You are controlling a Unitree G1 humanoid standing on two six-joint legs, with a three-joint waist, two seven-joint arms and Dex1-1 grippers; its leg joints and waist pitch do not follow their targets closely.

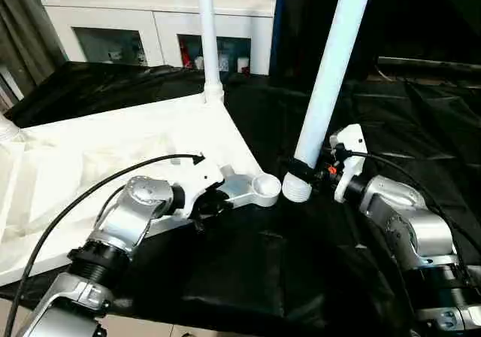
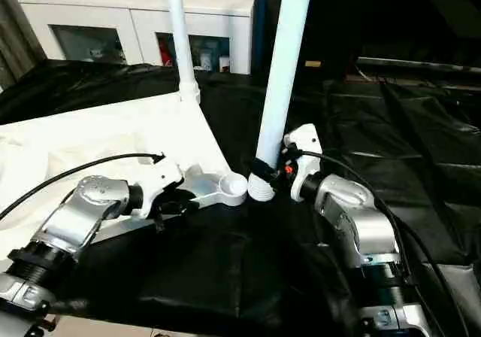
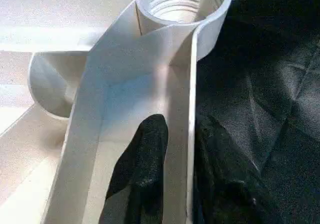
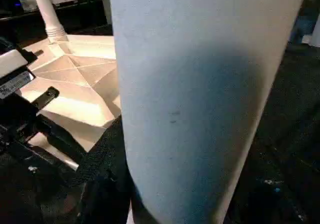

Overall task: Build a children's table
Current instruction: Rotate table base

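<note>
The white tabletop (image 1: 113, 156) lies underside up on the black-draped work table. One white leg (image 1: 207, 44) stands upright in its far corner. At the near corner, the threaded socket (image 1: 264, 186) is empty. My left gripper (image 1: 207, 201) is shut on the tabletop's rim wall just behind that socket (image 3: 180, 4), with one finger (image 3: 150, 149) inside the rib and the other outside. My right gripper (image 1: 319, 170) is shut on a second leg (image 1: 331, 74) near its lower end. That leg leans slightly, and its threaded end (image 1: 297, 190) hangs in the air right beside the socket.
A white cabinet (image 1: 158, 21) with glass doors stands behind the work table. Black cloth (image 1: 248, 277) covers the table in front and to the right. A black cable (image 1: 90, 190) arcs over my left forearm. A curtain (image 1: 22, 28) hangs at the far left.
</note>
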